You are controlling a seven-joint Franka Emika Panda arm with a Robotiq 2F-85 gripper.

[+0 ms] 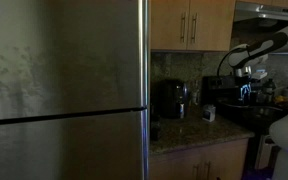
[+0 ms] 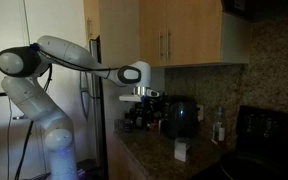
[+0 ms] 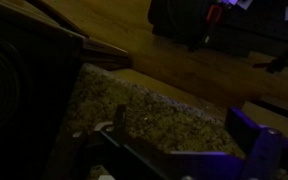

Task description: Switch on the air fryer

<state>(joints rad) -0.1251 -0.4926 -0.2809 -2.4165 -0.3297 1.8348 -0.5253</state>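
Observation:
The air fryer point(image 1: 171, 98) is a black, glossy, rounded box standing on the granite counter against the backsplash; it shows in both exterior views point(image 2: 180, 117). My gripper point(image 1: 246, 91) hangs in the air above counter height, well apart from the fryer and touching nothing. In an exterior view the gripper point(image 2: 139, 97) is to the left of the fryer. In the wrist view the gripper point(image 3: 184, 135) is open and empty, its two fingers spread wide over speckled countertop. I cannot pick out the fryer with certainty in the dim wrist view.
A small white box point(image 1: 208, 114) point(image 2: 181, 150) stands on the counter near the fryer. A wide dark stove point(image 1: 234, 108) point(image 2: 264, 128) adjoins the counter. A tall steel fridge point(image 1: 64, 90) fills one side. Wooden cabinets point(image 2: 169, 35) hang above. Speckled countertop lies below the gripper.

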